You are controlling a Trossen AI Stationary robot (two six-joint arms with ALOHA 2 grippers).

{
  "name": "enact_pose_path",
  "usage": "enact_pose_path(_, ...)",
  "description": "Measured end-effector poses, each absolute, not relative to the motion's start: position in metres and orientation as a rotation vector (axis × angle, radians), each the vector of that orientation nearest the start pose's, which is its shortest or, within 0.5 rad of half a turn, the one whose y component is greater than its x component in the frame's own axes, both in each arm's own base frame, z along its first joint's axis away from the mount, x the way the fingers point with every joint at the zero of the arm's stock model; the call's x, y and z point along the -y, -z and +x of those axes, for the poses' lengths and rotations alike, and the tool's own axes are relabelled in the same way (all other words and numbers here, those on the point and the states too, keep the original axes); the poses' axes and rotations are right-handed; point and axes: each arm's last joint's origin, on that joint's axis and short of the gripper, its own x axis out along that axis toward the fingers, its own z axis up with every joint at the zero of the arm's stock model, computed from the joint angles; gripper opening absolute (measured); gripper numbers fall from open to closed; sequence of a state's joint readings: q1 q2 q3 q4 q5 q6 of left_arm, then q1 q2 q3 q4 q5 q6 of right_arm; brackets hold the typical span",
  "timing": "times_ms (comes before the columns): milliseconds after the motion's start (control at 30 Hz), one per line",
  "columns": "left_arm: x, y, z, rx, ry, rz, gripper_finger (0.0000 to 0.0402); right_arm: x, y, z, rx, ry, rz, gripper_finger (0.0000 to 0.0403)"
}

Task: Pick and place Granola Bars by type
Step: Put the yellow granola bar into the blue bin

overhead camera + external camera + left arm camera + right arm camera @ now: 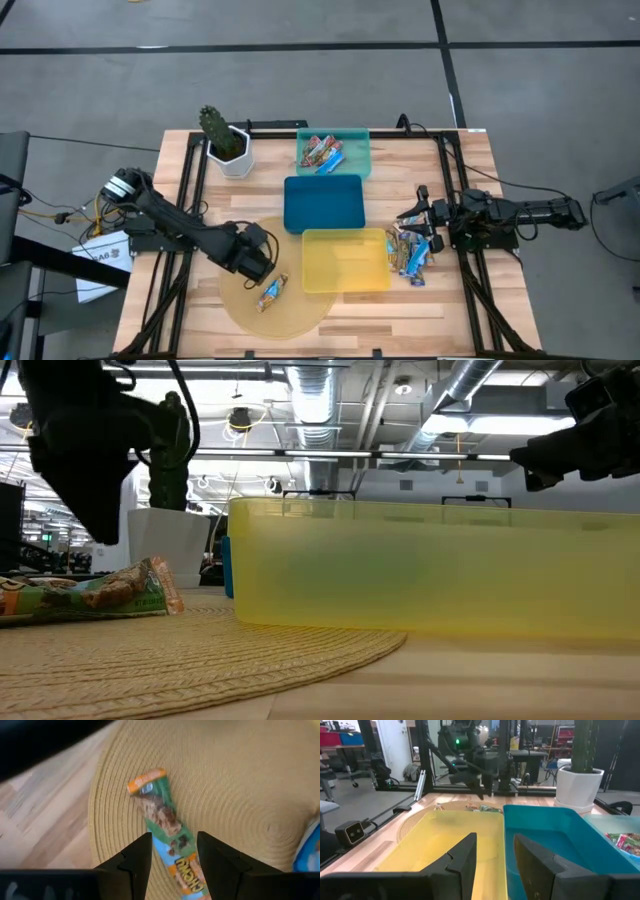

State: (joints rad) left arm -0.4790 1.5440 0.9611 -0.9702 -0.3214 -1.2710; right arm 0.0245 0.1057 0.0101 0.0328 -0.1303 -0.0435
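One granola bar in a green-and-orange wrapper point(272, 291) lies flat on the round woven mat point(240, 310), also seen in the low view point(90, 595). My left gripper point(174, 855) hovers open just above it, a finger on either side of the bar point(162, 820), touching nothing. Several blue-white bars point(412, 250) lie in a heap on the table to the right of the yellow tray point(345, 262). More bars point(322, 153) lie in the teal tray point(358, 150). My right gripper point(415, 215) is open in the air by the heap, facing across the trays point(495, 857).
A blue tray point(323, 202) sits between the teal and yellow trays. A cactus in a white pot point(225, 145) stands at the far left corner. Black frame rails point(185, 200) run along the table's sides. Bare wood lies near the front edge point(420, 310).
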Motion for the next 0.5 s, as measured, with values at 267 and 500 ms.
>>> enact_pose_path(267, 0.098, -0.184, 0.233, -1.254, -0.774, -0.470, 0.0151, -0.006, -0.161, 0.103, -0.061, -0.156, -0.040, 0.0124)
enact_pose_path(500, 0.093, -0.165, 0.238, -1.300, -0.769, -0.491, 0.0161, -0.006, -0.161, 0.103, -0.061, -0.156, -0.040, 0.0124)
